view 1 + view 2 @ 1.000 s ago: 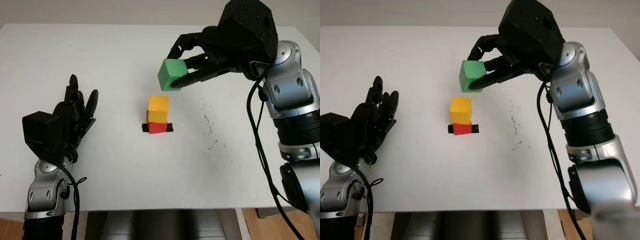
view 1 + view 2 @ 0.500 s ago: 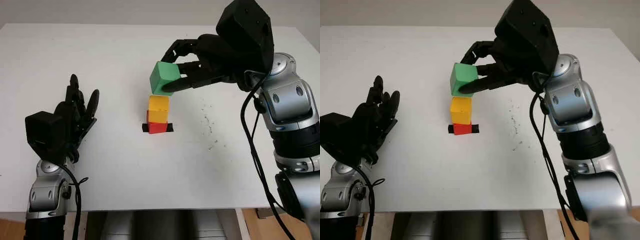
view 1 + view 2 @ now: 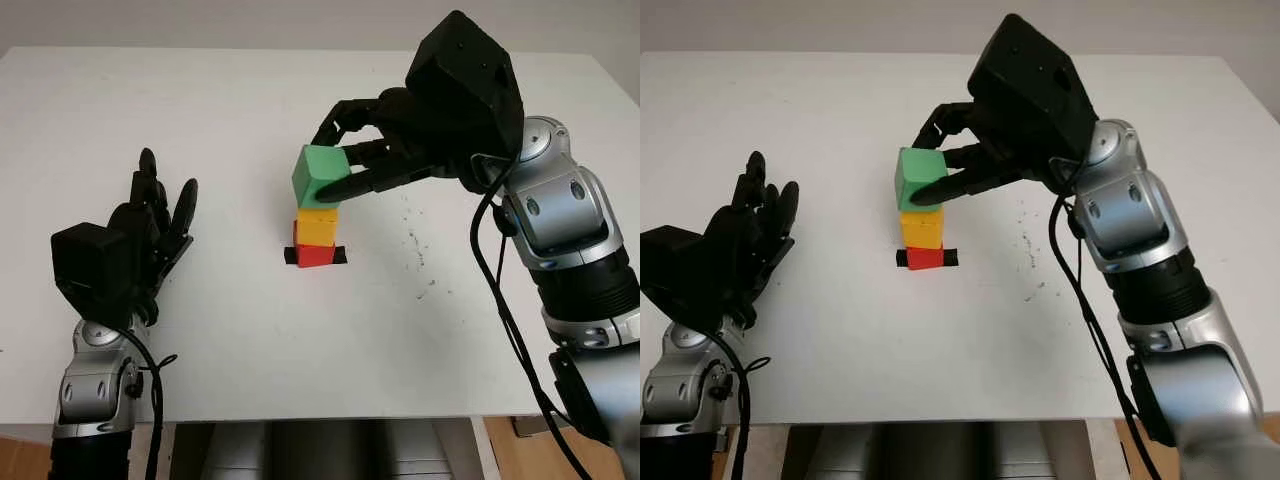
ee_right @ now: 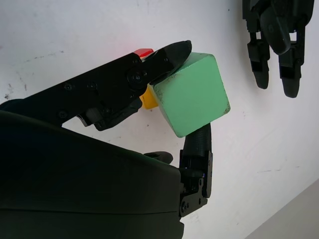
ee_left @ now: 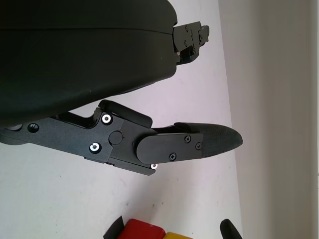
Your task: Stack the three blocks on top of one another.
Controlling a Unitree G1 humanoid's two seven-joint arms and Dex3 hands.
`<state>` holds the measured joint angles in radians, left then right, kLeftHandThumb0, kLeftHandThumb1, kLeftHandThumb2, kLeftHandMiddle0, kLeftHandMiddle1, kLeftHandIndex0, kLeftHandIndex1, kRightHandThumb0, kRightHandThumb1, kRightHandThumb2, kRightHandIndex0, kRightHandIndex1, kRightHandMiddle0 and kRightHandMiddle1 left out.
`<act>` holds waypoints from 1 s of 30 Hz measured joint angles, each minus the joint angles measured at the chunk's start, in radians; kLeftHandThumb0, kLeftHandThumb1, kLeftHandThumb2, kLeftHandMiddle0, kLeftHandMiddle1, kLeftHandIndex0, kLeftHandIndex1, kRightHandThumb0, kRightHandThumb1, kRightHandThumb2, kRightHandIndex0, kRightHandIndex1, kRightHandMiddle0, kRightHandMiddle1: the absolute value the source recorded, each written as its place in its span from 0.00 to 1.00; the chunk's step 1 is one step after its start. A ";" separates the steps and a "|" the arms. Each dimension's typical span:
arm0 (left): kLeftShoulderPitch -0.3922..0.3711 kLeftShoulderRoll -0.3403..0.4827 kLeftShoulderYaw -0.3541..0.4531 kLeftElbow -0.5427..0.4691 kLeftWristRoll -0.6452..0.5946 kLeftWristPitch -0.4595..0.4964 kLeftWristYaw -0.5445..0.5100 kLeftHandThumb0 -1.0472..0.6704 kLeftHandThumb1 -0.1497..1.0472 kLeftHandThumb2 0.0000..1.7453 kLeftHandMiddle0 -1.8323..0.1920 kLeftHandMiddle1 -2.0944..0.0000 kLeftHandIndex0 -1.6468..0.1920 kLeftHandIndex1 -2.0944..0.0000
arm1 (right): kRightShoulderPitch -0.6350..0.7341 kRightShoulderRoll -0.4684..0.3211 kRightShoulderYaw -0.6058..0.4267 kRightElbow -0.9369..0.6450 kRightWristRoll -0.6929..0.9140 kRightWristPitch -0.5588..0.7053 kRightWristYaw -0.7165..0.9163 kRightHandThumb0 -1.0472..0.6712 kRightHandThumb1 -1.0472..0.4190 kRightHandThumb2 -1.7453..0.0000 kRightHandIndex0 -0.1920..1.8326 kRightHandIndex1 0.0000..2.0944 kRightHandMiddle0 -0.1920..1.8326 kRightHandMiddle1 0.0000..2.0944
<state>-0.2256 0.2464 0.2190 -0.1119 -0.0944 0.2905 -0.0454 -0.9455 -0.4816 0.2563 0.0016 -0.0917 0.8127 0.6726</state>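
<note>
white table (image 3: 200,320), green block (image 3: 320,175) tilted in right hand (image 3: 375,165)

No readable text, labels, brands or numbers anywhere. The green block (image 3: 320,176), yellow block (image 3: 317,225) and red block (image 3: 314,256) have plain faces, and the black hand shells carry no markings; the white counter (image 3: 250,320) around the blocks has a black tape mark and dark specks.
</note>
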 measured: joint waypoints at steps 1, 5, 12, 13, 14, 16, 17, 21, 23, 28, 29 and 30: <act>0.000 0.000 0.000 0.000 0.000 0.000 0.001 0.21 1.00 0.25 1.00 0.99 0.98 0.98 | 0.000 0.000 0.004 0.003 -0.004 -0.004 0.000 0.35 0.02 0.97 0.28 0.02 0.21 0.83; 0.003 0.000 0.000 0.000 0.000 -0.002 0.000 0.21 1.00 0.25 1.00 0.99 0.98 0.98 | 0.000 0.000 0.007 0.019 -0.016 -0.025 -0.005 0.35 0.02 0.97 0.28 0.02 0.22 0.84; 0.012 -0.003 0.001 0.000 0.000 -0.010 0.004 0.21 1.00 0.25 1.00 0.99 0.98 0.97 | 0.000 0.000 0.011 0.021 -0.029 -0.033 -0.008 0.35 0.02 0.97 0.28 0.02 0.21 0.85; 0.012 -0.004 0.001 -0.001 0.000 -0.010 0.005 0.21 1.00 0.25 1.00 0.99 0.98 0.97 | 0.000 0.000 0.013 0.021 -0.033 -0.033 -0.007 0.35 0.02 0.97 0.28 0.02 0.21 0.85; 0.012 -0.004 0.001 -0.001 0.000 -0.010 0.005 0.21 1.00 0.25 1.00 0.99 0.98 0.97 | 0.000 0.000 0.016 0.022 -0.035 -0.033 -0.005 0.35 0.02 0.97 0.27 0.02 0.20 0.85; 0.013 -0.005 0.001 -0.001 -0.001 -0.010 0.005 0.21 1.00 0.25 1.00 0.99 0.98 0.98 | 0.000 0.000 0.023 0.024 -0.040 -0.033 -0.001 0.35 0.02 0.97 0.27 0.02 0.20 0.85; 0.013 -0.007 0.002 -0.001 -0.003 -0.010 0.005 0.21 1.00 0.25 1.00 0.99 0.98 0.97 | 0.000 0.000 0.026 0.024 -0.042 -0.033 -0.001 0.35 0.02 0.97 0.27 0.02 0.20 0.85; 0.013 -0.009 0.003 -0.001 -0.004 -0.012 0.005 0.21 1.00 0.25 1.00 0.99 0.98 0.97 | 0.000 0.000 0.028 0.024 -0.049 -0.033 0.002 0.35 0.02 0.97 0.28 0.02 0.20 0.84; 0.013 -0.009 0.002 -0.001 -0.002 -0.012 0.006 0.21 1.00 0.25 1.00 0.99 0.98 0.97 | 0.000 0.000 0.028 0.025 -0.049 -0.033 0.009 0.35 0.02 0.97 0.28 0.02 0.20 0.84; 0.013 -0.009 0.002 -0.001 0.000 -0.012 0.007 0.22 1.00 0.25 1.00 0.98 0.98 0.97 | 0.000 0.000 0.030 0.024 -0.054 -0.032 0.021 0.34 0.02 0.97 0.28 0.02 0.21 0.83; 0.013 -0.009 0.002 -0.001 0.000 -0.012 0.007 0.22 1.00 0.25 1.00 0.98 0.98 0.97 | 0.000 0.000 0.030 0.024 -0.054 -0.031 0.023 0.34 0.02 0.97 0.28 0.02 0.20 0.83; 0.013 -0.009 0.001 -0.001 0.000 -0.012 0.007 0.22 1.00 0.25 1.00 0.98 0.98 0.97 | 0.000 0.000 0.031 0.024 -0.054 -0.031 0.028 0.35 0.02 0.97 0.28 0.02 0.20 0.83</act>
<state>-0.2130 0.2375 0.2203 -0.1127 -0.0948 0.2788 -0.0384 -0.9455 -0.4817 0.2869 0.0261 -0.1456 0.7815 0.7001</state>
